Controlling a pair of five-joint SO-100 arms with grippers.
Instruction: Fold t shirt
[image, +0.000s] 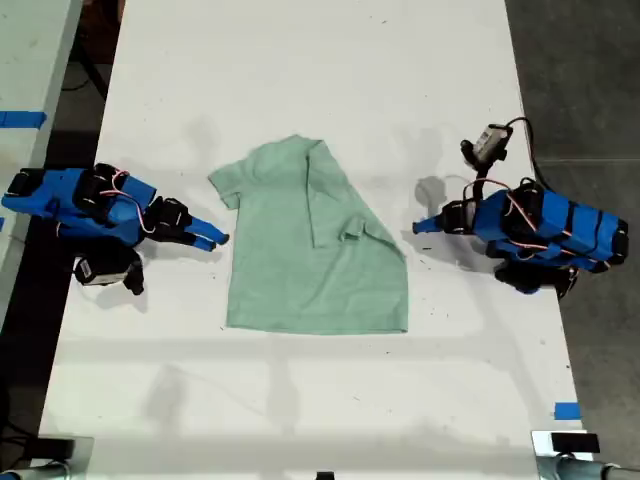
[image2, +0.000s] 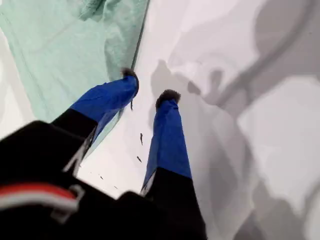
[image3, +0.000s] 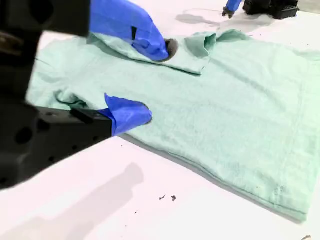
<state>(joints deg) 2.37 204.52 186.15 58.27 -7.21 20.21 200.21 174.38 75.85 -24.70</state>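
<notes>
Second gripper (image: 218, 239): at 9 o'clock in the exterior view, fingers moderately parted, holding nothing, tips at the t shirt's near edge just below the flat sleeve (image: 226, 185).
T shirt (image: 290, 270): mid-table (image: 300, 60), collar toward 12 o'clock, hem toward 6. The 3 o'clock side is already folded inward as a slanted flap (image: 335, 200).
First gripper (image: 420, 226): at 3 o'clock in the exterior view, fingers a narrow gap apart, empty, near the cloth but clear of it.
Step in hand: judged to be folding the 9 o'clock side.
Recommendation: pinch one layer at the sleeve edge, lift low, carry toward 3 o'clock, and lay it level with the flap without dragging the hem.
</notes>
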